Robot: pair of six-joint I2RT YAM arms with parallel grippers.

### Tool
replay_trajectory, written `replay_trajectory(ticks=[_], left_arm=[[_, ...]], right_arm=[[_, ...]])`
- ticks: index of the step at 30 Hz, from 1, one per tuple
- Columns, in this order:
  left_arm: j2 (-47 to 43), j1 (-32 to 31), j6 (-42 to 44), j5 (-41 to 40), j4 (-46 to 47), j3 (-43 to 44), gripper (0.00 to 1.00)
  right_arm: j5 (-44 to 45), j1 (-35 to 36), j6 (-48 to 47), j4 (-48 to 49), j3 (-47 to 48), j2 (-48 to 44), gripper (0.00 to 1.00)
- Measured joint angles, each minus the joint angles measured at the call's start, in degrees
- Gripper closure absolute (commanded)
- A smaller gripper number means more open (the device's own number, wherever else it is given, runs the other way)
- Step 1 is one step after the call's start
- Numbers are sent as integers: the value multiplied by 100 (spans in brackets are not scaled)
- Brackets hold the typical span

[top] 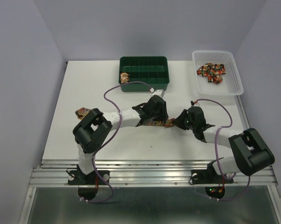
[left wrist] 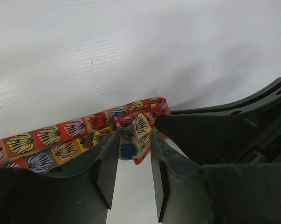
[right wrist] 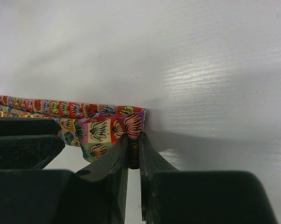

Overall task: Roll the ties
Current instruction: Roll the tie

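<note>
1. Black fingers (right wrist: 113, 168) of the right claw (right wrist: 133, 140) fill the foreground of its wrist view; they are almost closed, with only a sliver of gap, clenched on the folded end of the tie (right wrist: 98, 127).
2. Left claw (left wrist: 133, 136) stands wider; a hump of the printed fabric shows beyond its open tips, so it is not grasping the tie yet.
3. That tie lies on the white tabletop (top: 84, 84) between the two claws; its length runs off leftward under the left arm.
4. Judged step: starting the roll at this end; the next move calls for turning the pinched fold over onto the flat strip, one claw keeping the core tight while the strip stays straight.
5. One rolled tie (top: 125, 77) sits in a left compartment of the green divided tray (top: 140, 87); more ties (top: 211, 72) lie heaped in the white basket (top: 224, 86).
</note>
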Motion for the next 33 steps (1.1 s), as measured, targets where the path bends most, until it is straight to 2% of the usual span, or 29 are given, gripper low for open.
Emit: replay_trajectory(ticks=[16, 24, 33], left_arm=[[61, -37, -7, 382, 74, -264, 56], [-219, -260, 256, 428, 400, -1054, 55], [-114, -330, 308, -4, 304, -719, 56]], right_arm=[[-2, 0, 44, 308, 0, -11, 99], [-50, 0, 87, 444, 0, 35, 99], [-146, 0, 131, 444, 0, 37, 99]])
